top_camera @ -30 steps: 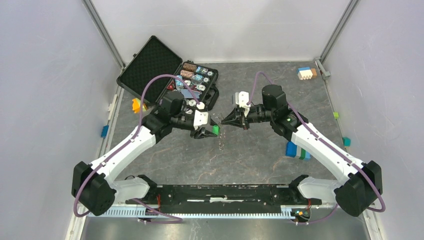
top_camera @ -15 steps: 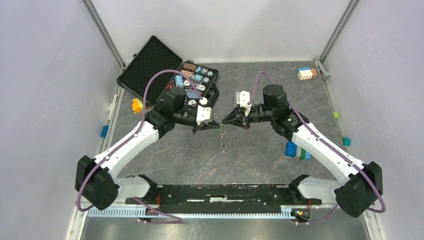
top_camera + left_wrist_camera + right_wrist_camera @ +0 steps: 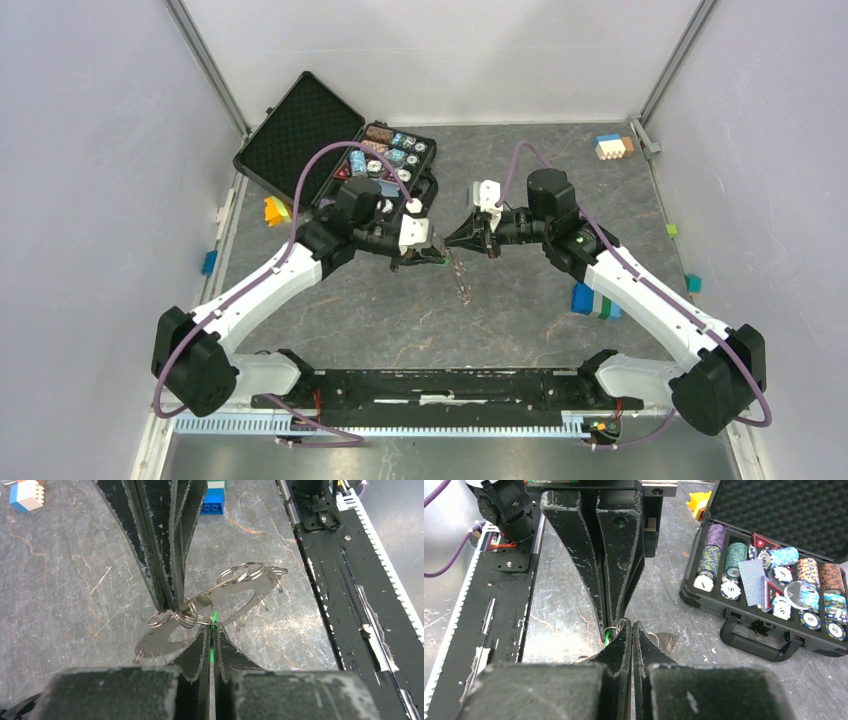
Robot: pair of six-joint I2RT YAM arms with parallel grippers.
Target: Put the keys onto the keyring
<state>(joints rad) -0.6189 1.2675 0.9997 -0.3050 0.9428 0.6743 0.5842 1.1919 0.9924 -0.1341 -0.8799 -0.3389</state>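
My left claw is pressed together on the green key. Only a thin bright green sliver shows edge-on between the pads in the left wrist view. The right claw comes in nose to nose against it, its tips nearly touching mine. Its jaws are together too, clamped on the keyring at a knot of small wire loops. The green sliver sits right against those loops, but I can't tell whether it has threaded through any of them. From the pinch point the keyring runs away as a flat grey band, tilted, with more little loops bunched at its far end. From overhead, the grey keyring dangles in a thin strip below the two claws, above the worktop. Both claws are held up off the surface near the middle of it. Further out, the open black case of poker chips lies behind my left arm, and a stack of blue and green blocks sits near the right arm.
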